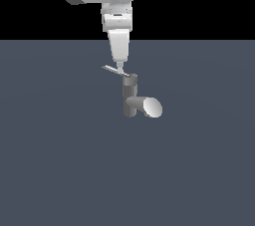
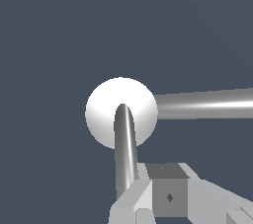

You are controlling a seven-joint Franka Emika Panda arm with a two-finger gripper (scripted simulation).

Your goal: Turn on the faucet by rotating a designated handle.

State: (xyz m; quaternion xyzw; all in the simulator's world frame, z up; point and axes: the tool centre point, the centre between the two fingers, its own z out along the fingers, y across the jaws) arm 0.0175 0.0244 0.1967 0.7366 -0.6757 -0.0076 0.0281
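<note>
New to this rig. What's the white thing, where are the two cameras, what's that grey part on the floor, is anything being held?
These are simulator renders. The white machine is a Franka Panda robot arm; its gripper hangs straight down. The exterior view watches from off the arm; the wrist view looks down from a camera on the wrist. On the flat blue-grey surface stands a small grey faucet with a thick spout ending in a pale oval face. A thin handle juts slantwise from its cap. The gripper tip is down at the handle. Whether it grips it, or is open, I cannot tell.
</note>
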